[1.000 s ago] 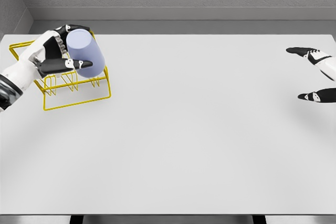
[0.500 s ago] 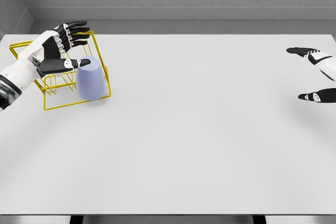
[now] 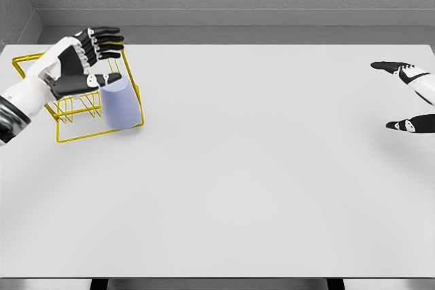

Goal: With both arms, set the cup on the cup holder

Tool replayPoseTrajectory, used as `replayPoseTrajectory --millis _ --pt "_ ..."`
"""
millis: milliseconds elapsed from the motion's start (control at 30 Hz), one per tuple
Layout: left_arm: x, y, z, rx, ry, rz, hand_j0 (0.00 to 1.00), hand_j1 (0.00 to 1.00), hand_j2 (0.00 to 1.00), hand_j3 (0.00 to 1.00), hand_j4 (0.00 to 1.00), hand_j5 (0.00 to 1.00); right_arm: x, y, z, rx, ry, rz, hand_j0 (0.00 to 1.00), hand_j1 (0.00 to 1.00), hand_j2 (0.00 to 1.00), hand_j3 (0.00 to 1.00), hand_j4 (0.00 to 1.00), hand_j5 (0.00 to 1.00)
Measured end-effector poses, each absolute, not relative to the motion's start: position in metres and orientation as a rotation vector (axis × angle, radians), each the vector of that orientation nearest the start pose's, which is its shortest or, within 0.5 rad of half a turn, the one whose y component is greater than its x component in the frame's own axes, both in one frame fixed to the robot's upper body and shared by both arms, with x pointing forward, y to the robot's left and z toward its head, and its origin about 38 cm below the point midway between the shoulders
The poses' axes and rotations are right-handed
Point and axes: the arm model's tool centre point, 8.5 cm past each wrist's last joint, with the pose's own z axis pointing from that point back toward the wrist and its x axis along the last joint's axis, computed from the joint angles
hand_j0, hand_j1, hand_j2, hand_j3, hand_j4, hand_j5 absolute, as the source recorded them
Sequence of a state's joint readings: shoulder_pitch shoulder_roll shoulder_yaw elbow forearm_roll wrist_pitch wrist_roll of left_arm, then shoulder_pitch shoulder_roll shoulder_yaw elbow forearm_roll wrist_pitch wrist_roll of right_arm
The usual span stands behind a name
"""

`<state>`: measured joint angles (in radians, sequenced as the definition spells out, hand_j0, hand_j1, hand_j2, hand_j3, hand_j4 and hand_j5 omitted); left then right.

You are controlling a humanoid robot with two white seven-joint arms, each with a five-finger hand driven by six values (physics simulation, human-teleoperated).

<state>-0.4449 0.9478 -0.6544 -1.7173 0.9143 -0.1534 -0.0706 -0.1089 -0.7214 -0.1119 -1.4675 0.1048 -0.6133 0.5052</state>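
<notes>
While the left hand (image 3: 85,62) is spread wide over the yellow rack, its black fingers (image 3: 107,32) point to the right and hold nothing. Its thumb reaches out just above the cup (image 3: 119,103); whether it touches the cup is hard to tell. The cup is pale purple-blue, smooth and round, like a small tube with no handle. It sits at the right end of the cup holder (image 3: 41,66), leaning a little. The cup holder is made of thin yellow wire bent into a boxy frame with small loops inside. It rests near the far left corner of the white, flat surface (image 3: 258,181). Far off on the right edge, the right hand (image 3: 408,96) shows only some fingers, spread apart and holding nothing. A gray wall stands behind.
</notes>
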Motion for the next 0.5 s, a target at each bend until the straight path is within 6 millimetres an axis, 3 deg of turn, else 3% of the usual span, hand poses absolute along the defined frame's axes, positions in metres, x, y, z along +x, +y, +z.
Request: replayPoseTrajectory --millis 233,267,300,367,500 --pt "0.388 0.322 0.235 -0.362 -1.780 -0.575 0.80 0.80 0.80 0.80 0.80 0.80 0.367 -0.425 0.208 -0.424 -1.717 1.318 1.00 1.00 1.00 1.00 1.00 1.00" --pt "0.382 0.325 0.228 -0.369 -1.791 -0.561 0.81 0.81 0.81 0.81 0.81 0.81 0.367 -0.425 0.208 -0.424 -1.717 1.318 1.00 1.00 1.00 1.00 1.00 1.00" --pt "0.375 0.329 0.221 -0.376 -1.806 -0.542 0.86 0.86 0.86 0.86 0.86 0.86 0.367 -0.425 0.208 -0.424 -1.717 1.318 1.00 1.00 1.00 1.00 1.00 1.00" --pt "0.370 0.336 0.226 -0.378 -1.873 -0.523 1.00 1.00 1.00 1.00 1.00 1.00 0.367 -0.425 0.208 -0.424 -1.717 1.318 1.00 1.00 1.00 1.00 1.00 1.00" --pt "0.368 0.350 0.230 -0.351 -1.939 -0.492 1.00 1.00 1.00 1.00 1.00 1.00 0.367 -0.425 0.208 -0.424 -1.717 1.318 1.00 1.00 1.00 1.00 1.00 1.00"
